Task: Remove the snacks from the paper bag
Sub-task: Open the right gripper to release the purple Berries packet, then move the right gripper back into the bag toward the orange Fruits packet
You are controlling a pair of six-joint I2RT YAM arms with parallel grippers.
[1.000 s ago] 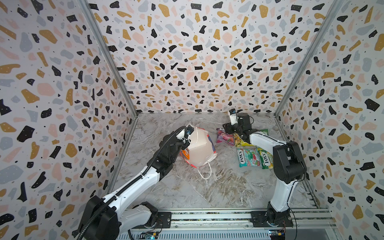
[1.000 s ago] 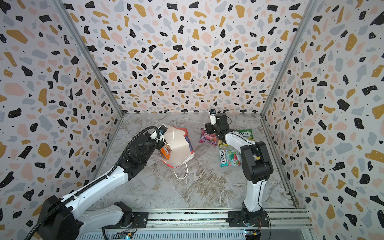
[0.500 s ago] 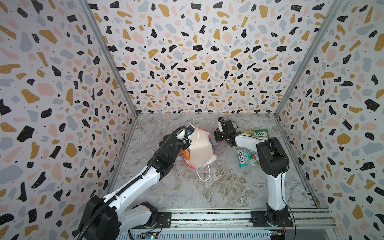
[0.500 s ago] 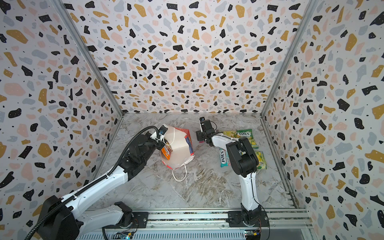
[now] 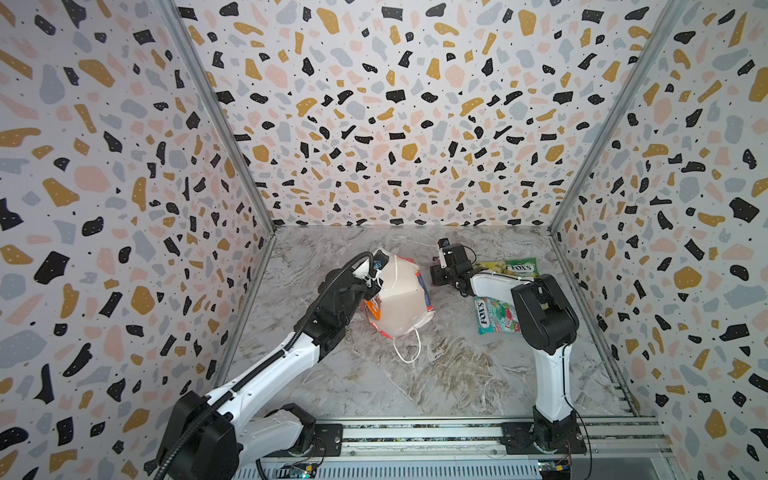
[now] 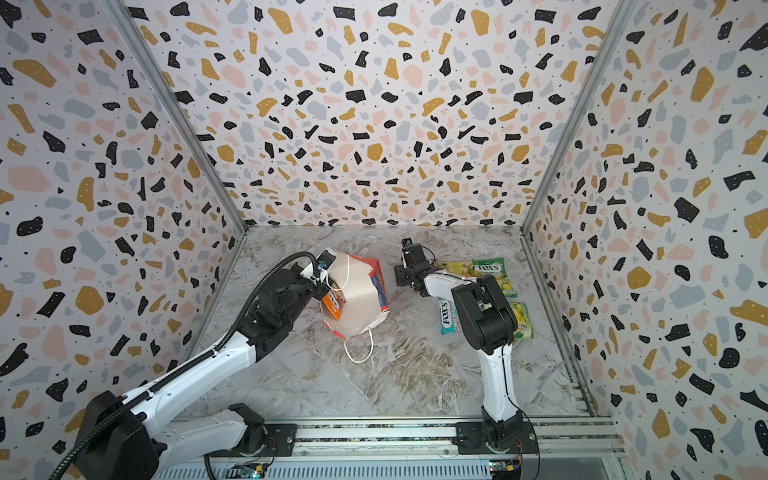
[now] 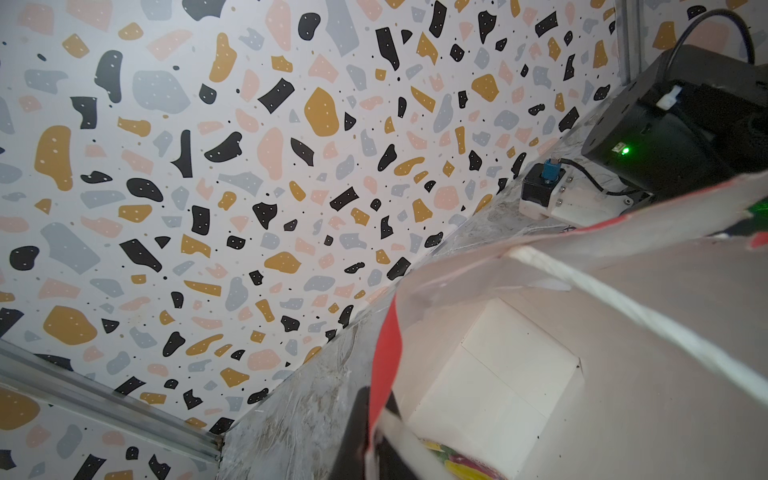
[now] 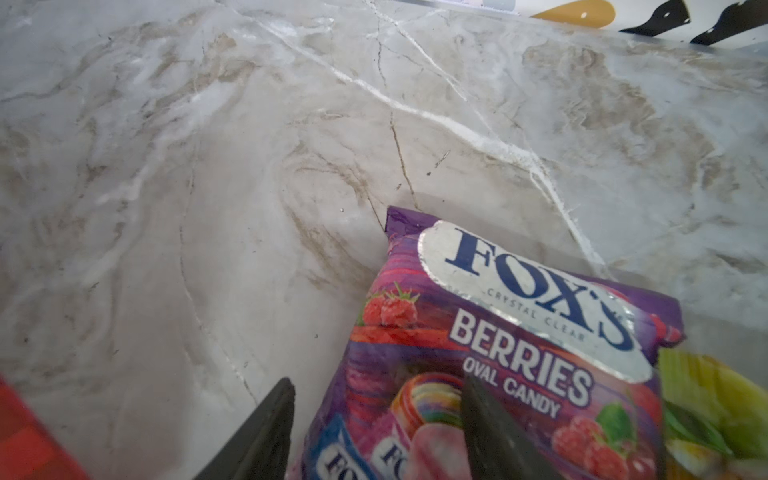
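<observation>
The red paper bag (image 5: 401, 299) lies tilted on the table, its white inside showing in both top views (image 6: 353, 291). My left gripper (image 5: 372, 286) is shut on the bag's red rim (image 7: 380, 374). An orange snack packet (image 6: 334, 301) sits inside, and its corner shows in the left wrist view (image 7: 461, 463). My right gripper (image 8: 376, 415) is open just right of the bag, over a purple FOX'S berries packet (image 8: 519, 332) that lies flat on the table. One of its fingers (image 8: 486, 428) is above the packet, the other is beside it.
Green (image 5: 519, 268), yellow (image 6: 521, 320) and teal (image 5: 494, 316) FOX'S packets lie on the marble table at the right, partly under my right arm (image 5: 540, 316). The bag's white cord handle (image 5: 407, 349) trails toward the front. Patterned walls enclose three sides.
My right arm swung left from the packet pile toward the bag and dropped lower, now covering the purple packet in the top views. The left gripper and bag stayed put.
</observation>
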